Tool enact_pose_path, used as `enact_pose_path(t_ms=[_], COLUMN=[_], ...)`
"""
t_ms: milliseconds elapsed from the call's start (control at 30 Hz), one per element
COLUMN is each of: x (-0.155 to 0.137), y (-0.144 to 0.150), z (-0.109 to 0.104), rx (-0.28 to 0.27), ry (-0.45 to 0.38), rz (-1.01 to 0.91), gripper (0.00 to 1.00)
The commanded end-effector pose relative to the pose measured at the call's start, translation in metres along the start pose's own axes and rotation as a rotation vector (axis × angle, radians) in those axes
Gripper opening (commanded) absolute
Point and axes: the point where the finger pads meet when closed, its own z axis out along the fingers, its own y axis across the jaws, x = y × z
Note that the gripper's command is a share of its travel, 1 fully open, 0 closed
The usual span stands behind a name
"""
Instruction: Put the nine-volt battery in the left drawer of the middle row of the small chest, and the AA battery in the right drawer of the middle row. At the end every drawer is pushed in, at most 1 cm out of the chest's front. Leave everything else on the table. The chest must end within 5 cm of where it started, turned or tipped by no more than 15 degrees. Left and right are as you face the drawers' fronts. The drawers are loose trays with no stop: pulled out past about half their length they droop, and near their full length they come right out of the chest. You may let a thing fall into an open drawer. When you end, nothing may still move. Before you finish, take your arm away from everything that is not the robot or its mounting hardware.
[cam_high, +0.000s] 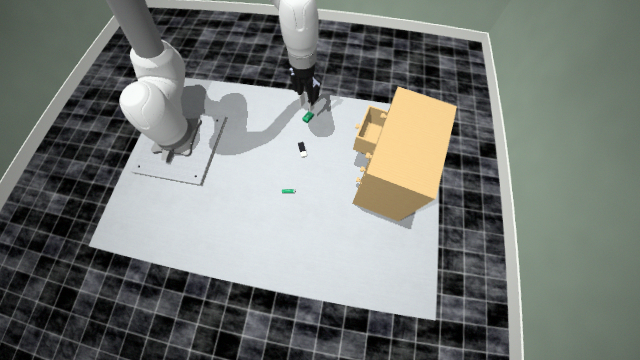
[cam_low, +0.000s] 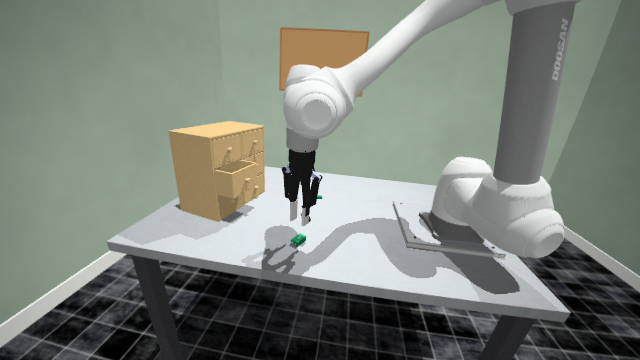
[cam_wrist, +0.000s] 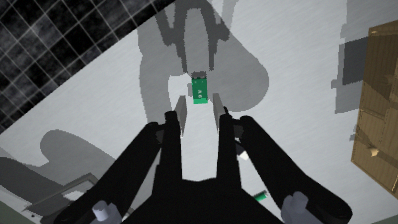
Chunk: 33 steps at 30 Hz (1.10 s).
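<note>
The green nine-volt battery (cam_high: 308, 116) (cam_low: 298, 240) (cam_wrist: 200, 91) lies flat on the white table top (cam_high: 240, 235). My gripper (cam_high: 307, 102) (cam_low: 299, 218) (cam_wrist: 199, 103) hangs straight above it, pointing down, fingers a little apart with nothing between them. The green AA battery (cam_high: 288, 191) (cam_wrist: 259, 197) lies nearer the table's middle. The wooden chest (cam_high: 410, 150) (cam_low: 195, 170) (cam_wrist: 380, 125) stands to the right; its left middle-row drawer (cam_high: 370, 131) (cam_low: 235, 167) is pulled partly out, the others look shut.
A small black-and-white object (cam_high: 302, 149) lies between the two batteries. The arm's base stands on a metal plate (cam_high: 200, 165) (cam_low: 440, 245) at the table's left. An orange board (cam_low: 325, 50) hangs on the back wall.
</note>
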Motion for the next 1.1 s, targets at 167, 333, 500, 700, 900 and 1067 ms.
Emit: enact_pose_path(t_ms=[167, 333, 500, 700, 900, 1067], x=[0.0, 0.0, 0.0, 0.0, 0.0, 0.0], y=[0.0, 0.0, 0.0, 0.0, 0.0, 0.0], z=[0.0, 0.0, 0.001, 0.006, 0.016, 0.03], rx=[0.0, 0.0, 0.0, 0.0, 0.0, 0.0], ry=[0.0, 0.0, 0.0, 0.0, 0.0, 0.0], rz=[0.0, 0.0, 0.0, 0.0, 0.0, 0.0], gripper=[0.26, 0.26, 0.26, 0.26, 0.26, 0.26])
